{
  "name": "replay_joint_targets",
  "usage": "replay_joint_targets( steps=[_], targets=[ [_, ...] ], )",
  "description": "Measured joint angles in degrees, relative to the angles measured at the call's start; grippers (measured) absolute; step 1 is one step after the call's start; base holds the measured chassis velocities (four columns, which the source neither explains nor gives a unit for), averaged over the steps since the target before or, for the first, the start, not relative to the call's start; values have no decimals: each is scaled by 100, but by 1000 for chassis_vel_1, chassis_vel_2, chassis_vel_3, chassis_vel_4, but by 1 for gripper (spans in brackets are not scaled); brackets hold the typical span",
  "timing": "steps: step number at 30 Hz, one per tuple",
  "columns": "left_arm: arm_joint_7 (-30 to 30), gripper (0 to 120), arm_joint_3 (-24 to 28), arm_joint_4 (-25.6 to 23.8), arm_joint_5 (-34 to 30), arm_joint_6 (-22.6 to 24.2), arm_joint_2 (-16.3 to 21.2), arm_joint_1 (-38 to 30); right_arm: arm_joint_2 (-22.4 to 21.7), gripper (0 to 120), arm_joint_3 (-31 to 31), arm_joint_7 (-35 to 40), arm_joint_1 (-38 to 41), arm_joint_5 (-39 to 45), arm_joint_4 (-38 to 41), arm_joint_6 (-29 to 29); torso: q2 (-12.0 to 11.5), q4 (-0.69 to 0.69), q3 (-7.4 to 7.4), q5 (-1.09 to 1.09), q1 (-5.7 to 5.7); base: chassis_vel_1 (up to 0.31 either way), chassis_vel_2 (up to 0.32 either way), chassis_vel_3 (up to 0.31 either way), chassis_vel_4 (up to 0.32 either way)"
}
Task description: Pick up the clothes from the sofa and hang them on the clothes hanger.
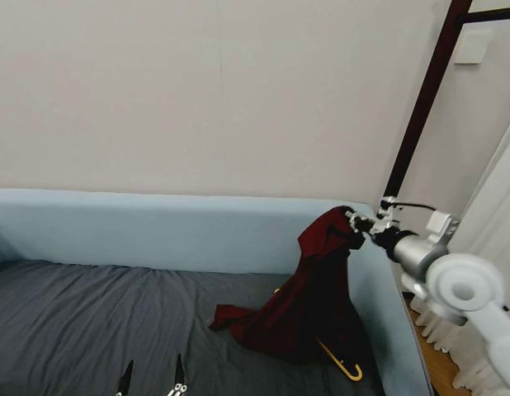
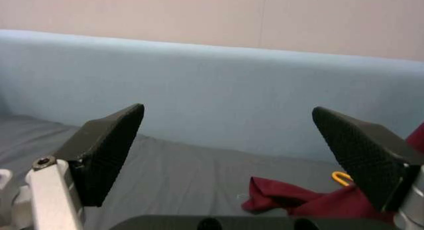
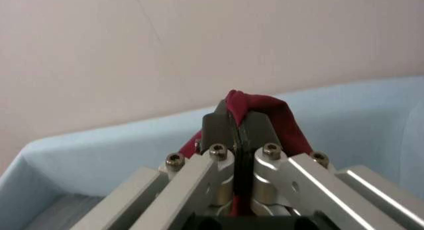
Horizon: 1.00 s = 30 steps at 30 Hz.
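The left gripper (image 1: 153, 369) is seen low over the front of the sofa's (image 1: 156, 231) dark grey seat. Its fingers are spread wide apart and nothing is held between them. In the left wrist view the sofa's pale blue backrest is faced across that open gap.

Further right, a dark red garment (image 1: 309, 297) is found at the sofa's right end. Its lower part is spread on the seat cushion, while its upper part is drawn up into a peak beside the right armrest, about level with the top of the backrest. A yellow hook (image 1: 347, 367) is seen poking out from under the garment's lower edge, on the seat close to the armrest.

The garment's peak is pinched by the right gripper (image 1: 354, 220), which is held just above the sofa's right armrest. Its fingers are clenched tight on a fold of the red cloth, and in the right wrist view the cloth is seen bulging above the closed fingertips.

Beyond the sofa's right end, a dark upright post (image 1: 424, 107) is seen against the wall
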Motion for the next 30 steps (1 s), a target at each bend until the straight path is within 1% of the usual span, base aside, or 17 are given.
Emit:
replay_joint_targets(
  steps=[2, 3, 8, 10, 12, 13, 15, 17, 18, 19, 22, 23, 25, 27, 28, 30],
  targets=[
    [1, 100, 15, -11, 13, 2, -3, 6, -122, 0, 109, 37, 188, 154, 11, 6, 0, 0, 0, 0, 0, 0, 0, 0, 0],
    [1, 100, 19, -23, 20, 2, 1, 13, -243, 0, 169, 103, 426, 396, 6, 8, 0, 3, 0, -2, 0, 0, 0, 0, 0],
    [1, 100, -7, -33, 21, 1, 22, 27, -358, 0, 64, 205, 697, 707, 70, 9, 0, 2, 0, -3, 0, 0, 0, 0, 0],
    [-8, 100, -33, -36, 10, -16, 23, 54, -254, 0, -92, 259, 605, 725, 213, 10, 0, 2, 0, -4, 0, 0, 0, 0, 0],
    [-21, 100, -58, -38, -10, -42, 19, 96, 39, 0, -438, 278, 369, 487, 307, 34, 1, 2, 0, -4, 0, 0, 0, 0, 0],
    [-21, 100, -58, -38, -10, -42, 19, 96, 39, 0, -438, 278, 369, 487, 307, 34, 1, 2, 0, -4, 0, 0, 0, 0, 0],
    [-35, 100, -106, -37, -28, -76, 19, 125, 510, 0, -892, 230, 158, 87, 215, 96, 0, 2, 0, -1, 0, 0, 0, 0, 0],
    [-42, 100, -166, -36, -44, -97, 21, 147, 1107, 0, -1459, 212, 85, -316, -90, 116, 0, 3, 0, -3, 0, 0, 0, 0, 0],
    [-42, 100, -166, -36, -44, -97, 21, 147, 1107, 0, -1459, 212, 85, -316, -90, 116, 0, 3, 0, -3, 0, 0, 0, 0, 0],
    [-45, 100, -193, -36, -52, -101, 21, 158, 1321, 0, -1705, 183, 75, -519, -238, 121, 0, 2, 0, -4, 1, 0, 0, 0, 0],
    [-49, 100, -305, -39, -119, -108, -3, 202, 2277, 0, -2798, 67, 131, -1443, -1221, 156, 0, 4, 0, -2, 0, 0, 0, 0, 0],
    [-49, 100, -305, -39, -119, -108, -3, 202, 2277, 0, -2798, 67, 131, -1443, -1221, 156, 0, 4, 0, -2, 0, 0, 0, 0, 0],
    [-60, 100, -364, -34, -145, -129, -29, 232, 2760, 0, -3260, 37, 293, -1820, -2003, 307, 0, 3, 1, -7, 0, 0, 0, 0, 0],
    [-63, 100, -407, -20, -159, -152, -48, 260, 3197, 0, -3623, 29, 498, -2048, -2701, 527, 0, 4, 1, -4, 0, 0, 0, 0, 0],
    [-63, 100, -407, -20, -159, -152, -48, 260, 3197, 0, -3623, 29, 498, -2048, -2701, 527, 0, 4, 1, -4, 0, 0, 0, 0, 0],
    [-69, 100, -456, -11, -165, -180, -56, 286, 3608, 0, -3929, 38, 695, -2186, -3271, 762, 0, 3, 1, -7, 1, 0, 0, 0, 0]
  ],
)
